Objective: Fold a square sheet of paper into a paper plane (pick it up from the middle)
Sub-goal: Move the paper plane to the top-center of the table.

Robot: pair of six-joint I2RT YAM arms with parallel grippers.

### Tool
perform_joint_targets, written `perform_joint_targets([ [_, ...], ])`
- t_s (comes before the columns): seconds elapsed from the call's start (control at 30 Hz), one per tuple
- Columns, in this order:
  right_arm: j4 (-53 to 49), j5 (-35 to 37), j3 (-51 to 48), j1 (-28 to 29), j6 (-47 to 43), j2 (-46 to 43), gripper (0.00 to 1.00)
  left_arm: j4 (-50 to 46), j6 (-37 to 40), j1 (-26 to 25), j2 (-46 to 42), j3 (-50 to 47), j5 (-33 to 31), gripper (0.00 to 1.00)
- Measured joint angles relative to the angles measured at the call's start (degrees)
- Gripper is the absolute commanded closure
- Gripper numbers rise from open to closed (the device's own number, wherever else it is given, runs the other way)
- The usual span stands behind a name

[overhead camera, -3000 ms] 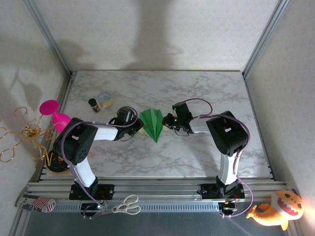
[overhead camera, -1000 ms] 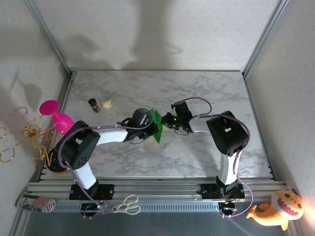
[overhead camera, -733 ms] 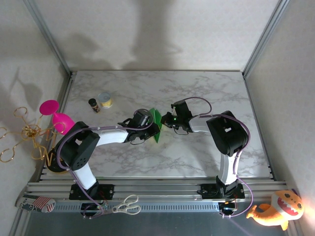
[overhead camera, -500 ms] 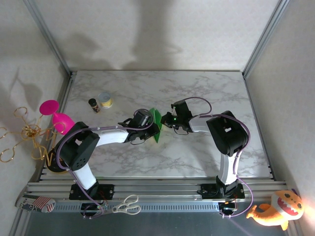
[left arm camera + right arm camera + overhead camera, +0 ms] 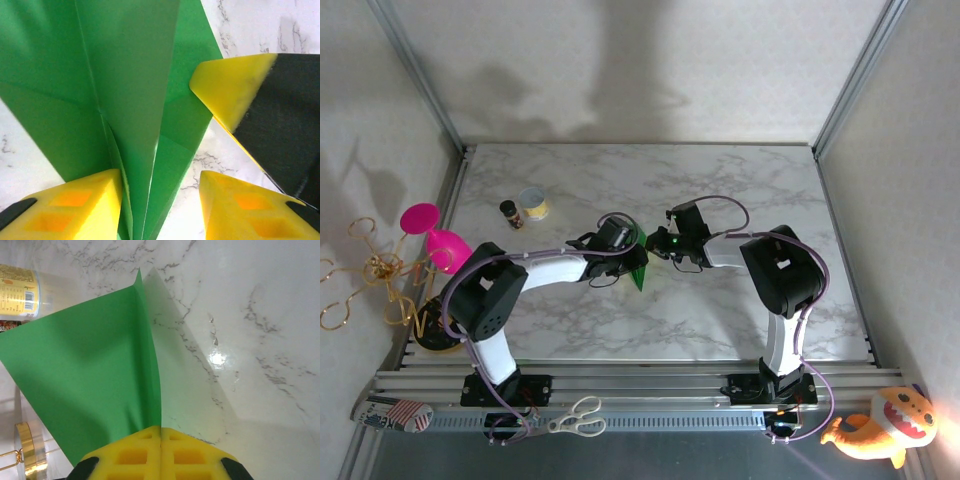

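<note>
Currently the paper plane [image 5: 639, 273], bright green with sharp lengthwise creases, is sitting mid-table [image 5: 740, 180] between both arms. The right fingers [image 5: 131, 456] are pinching its folded edge, fully closed; the left fingers [image 5: 80, 206] are standing parted around its layers, unclamped.

bright even light, soft shadows, glare on table [image 5: 217, 358].

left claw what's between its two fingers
In the left wrist view the folded paper stands between the left claw's fingers, close against one, with a strip of bare table before the other.
</note>
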Motion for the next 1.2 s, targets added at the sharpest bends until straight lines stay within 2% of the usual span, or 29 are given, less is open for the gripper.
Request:
perform_joint_targets([
  [0.3, -1.4, -1.1, 1.1, 0.0, -0.2, -0.7, 0.94, -2.1, 2.6, -0.5, 2.0, 1.6, -0.1, 0.54],
  [0.57, -2.2, -1.1, 1.2, 0.0, -0.2, -0.8, 0.94, -4.6, 3.1, -0.6, 2.2, 2.5, -3.0, 0.67],
  [0.97, -2.6, -1.1, 1.4, 0.1, -0.4, -0.8, 0.94, -6.4, 2.5, -0.6, 2.5, 4.2, -5.7, 0.71],
  [1.2, -2.6, -1.1, 1.4, 0.1, -0.4, -0.8, 0.94, -7.2, 2.5, -0.6, 4.4, 5.6, -5.8, 0.76],
])
